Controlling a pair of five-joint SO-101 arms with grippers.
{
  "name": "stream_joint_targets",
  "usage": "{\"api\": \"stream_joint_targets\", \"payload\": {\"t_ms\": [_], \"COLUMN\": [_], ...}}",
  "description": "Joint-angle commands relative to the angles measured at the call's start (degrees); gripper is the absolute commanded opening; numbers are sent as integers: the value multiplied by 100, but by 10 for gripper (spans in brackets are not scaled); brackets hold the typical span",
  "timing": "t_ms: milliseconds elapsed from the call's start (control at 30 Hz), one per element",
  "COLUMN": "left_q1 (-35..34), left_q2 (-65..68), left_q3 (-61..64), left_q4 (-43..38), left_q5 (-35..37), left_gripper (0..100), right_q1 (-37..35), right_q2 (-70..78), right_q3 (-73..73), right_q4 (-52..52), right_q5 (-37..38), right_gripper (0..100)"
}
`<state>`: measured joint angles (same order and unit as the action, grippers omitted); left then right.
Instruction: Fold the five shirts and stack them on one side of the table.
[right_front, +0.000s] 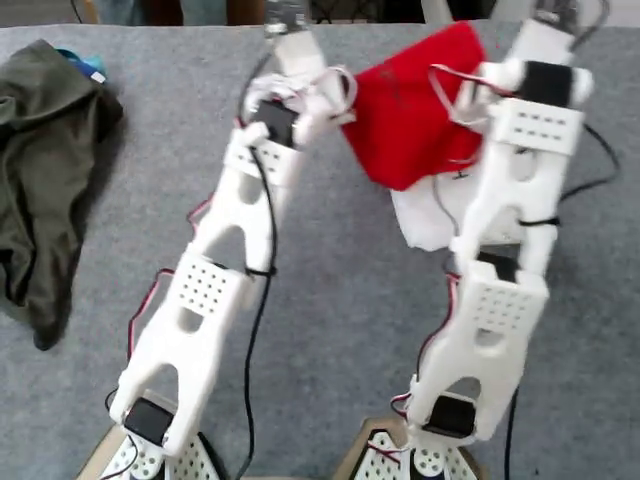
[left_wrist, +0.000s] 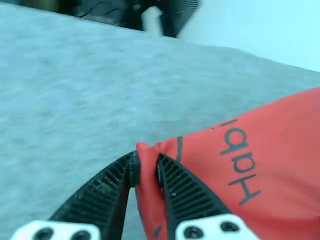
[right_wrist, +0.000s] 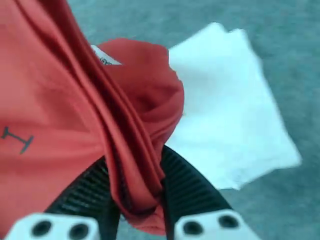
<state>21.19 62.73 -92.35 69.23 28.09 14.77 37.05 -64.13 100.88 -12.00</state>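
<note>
Grey table (right_front: 340, 290) underneath — left gripper (left_wrist: 146, 164) and right gripper (right_wrist: 135, 160) both pinch the red shirt (right_front: 410, 110), upper right; I'd keep them level and lower squarely onto the white shirt (right_front: 425, 225).

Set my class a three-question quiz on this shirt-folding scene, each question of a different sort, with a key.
1. True or false: the left gripper and the right gripper are each shut on the red shirt.
2. Which shirt lies on the table nearest the red shirt? A) black B) white C) yellow
3. Fill in: the green shirt at the table's edge lies ____, not folded.

Key
1. True.
2. B, the white shirt, folded.
3. crumpled
</note>
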Motion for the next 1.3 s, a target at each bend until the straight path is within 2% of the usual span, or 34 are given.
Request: {"api": "stream_joint_targets", "payload": {"t_ms": [0, 200, 333, 433, 500, 567, 700, 767, 833, 933, 1000, 1067, 1167, 1200, 1267], "left_q1": [338, 611, 629, 629, 629, 629, 576, 505, 409, 207, 31, -180, -470, -549, -699], "left_q2": [-396, -404, -404, -396, -396, -404, -404, -404, -448, -466, -466, -457, -457, -457, -431], "left_q3": [84, 1288, 1525, 1543, 1596, 1631, 1631, 1587, 1578, 1560, 1349, 980, 409, 242, -75], "left_q4": [-589, -1468, -1776, -1749, -1600, -1407, -1064, -914, -738, -484, -229, 141, 659, 809, 1143], "left_q5": [-70, -70, -70, 0, 316, 448, 466, 466, 457, 475, 475, 457, 422, 343, 123], "left_gripper": [30, 30, 31, 120, 186, 209, 210, 209, 211, 212, 209, 209, 209, 209, 209], "right_q1": [677, 1160, 1231, 1222, 1204, 1196, 1204, 1169, 1108, 1125, 1134, 1143, 1125, 1125, 1152], "right_q2": [-576, -602, -602, -611, -593, -514, -233, -189, -180, -215, -224, -189, -171, -163, -31], "right_q3": [409, 1042, 1534, 1727, 1745, 1745, 1692, 1719, 1736, 1675, 1499, 1262, 1191, 1200, 1270], "right_q4": [35, -105, -475, -563, -563, -545, -536, -527, -527, -563, -510, -334, -396, -466, -659], "right_q5": [255, 598, 624, 624, 624, 615, 659, 932, 1152, 1178, 1178, 1178, 1178, 1178, 985], "right_gripper": [15, 15, 17, 20, 49, 126, 365, 464, 515, 489, 423, 292, 25, 11, 84]}}
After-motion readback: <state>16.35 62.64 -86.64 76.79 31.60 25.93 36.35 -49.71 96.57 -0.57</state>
